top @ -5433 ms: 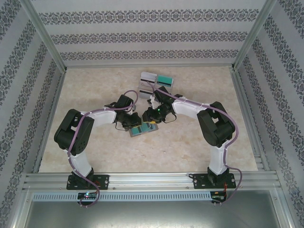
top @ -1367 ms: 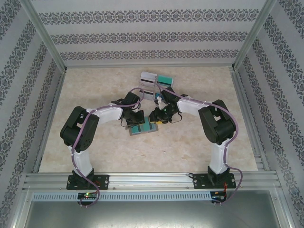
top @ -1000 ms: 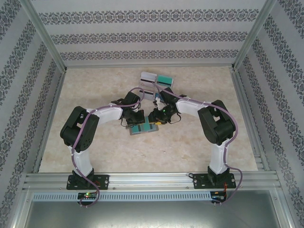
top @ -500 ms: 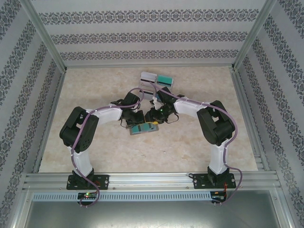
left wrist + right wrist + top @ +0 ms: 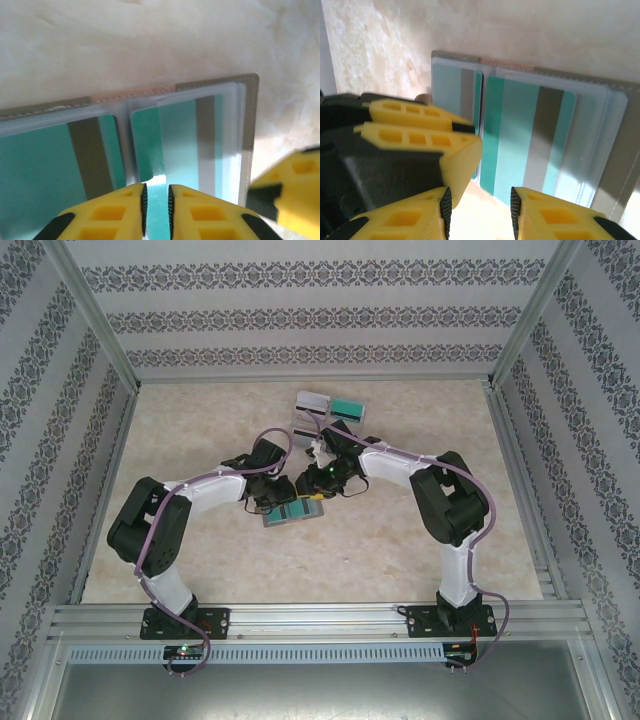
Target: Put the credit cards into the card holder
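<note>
My left hand (image 5: 156, 197) is narrow, over the card holder (image 5: 251, 115) at frame bottom; my right hand (image 5: 479, 200) stands half-wide over a teal card (image 5: 512, 130).

Bare table (image 5: 400, 550) around — left gripper (image 5: 156, 194), right gripper (image 5: 480, 196) tight at card holder (image 5: 286, 515).

From above and behind the rig, my top camera looks down across the whole table (image 5: 200, 560). The wrist cameras hover close, looking down past left pincer (image 5: 156, 192) and right pincer (image 5: 480, 200) at one card holder (image 5: 251, 115), mid-frame overhead.
</note>
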Robot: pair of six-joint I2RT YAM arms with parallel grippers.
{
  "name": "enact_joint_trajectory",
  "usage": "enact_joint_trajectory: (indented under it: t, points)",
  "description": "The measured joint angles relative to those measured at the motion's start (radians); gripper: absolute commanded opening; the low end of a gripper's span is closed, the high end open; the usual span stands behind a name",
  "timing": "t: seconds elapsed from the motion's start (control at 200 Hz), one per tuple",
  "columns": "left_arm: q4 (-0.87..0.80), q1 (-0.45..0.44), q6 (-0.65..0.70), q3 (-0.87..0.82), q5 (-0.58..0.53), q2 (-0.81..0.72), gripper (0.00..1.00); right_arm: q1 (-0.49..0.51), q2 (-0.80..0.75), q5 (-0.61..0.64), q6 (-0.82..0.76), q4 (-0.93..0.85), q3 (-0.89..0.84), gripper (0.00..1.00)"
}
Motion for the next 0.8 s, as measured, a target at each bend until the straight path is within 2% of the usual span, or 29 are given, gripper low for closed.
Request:
enact_joint_trajectory:
  t: [0.18,0.799]
  points:
    - [0.011,-0.002,-0.001,0.0,0.027,0.003,0.0,-0.016,0.002,0.021,-0.004,-0.001,-0.002,0.39]
    - [0.024,-0.002,0.009,0.003,0.029,0.047,0.0,-0.033,0.002,0.028,-0.004,0.001,-0.027,0.39]
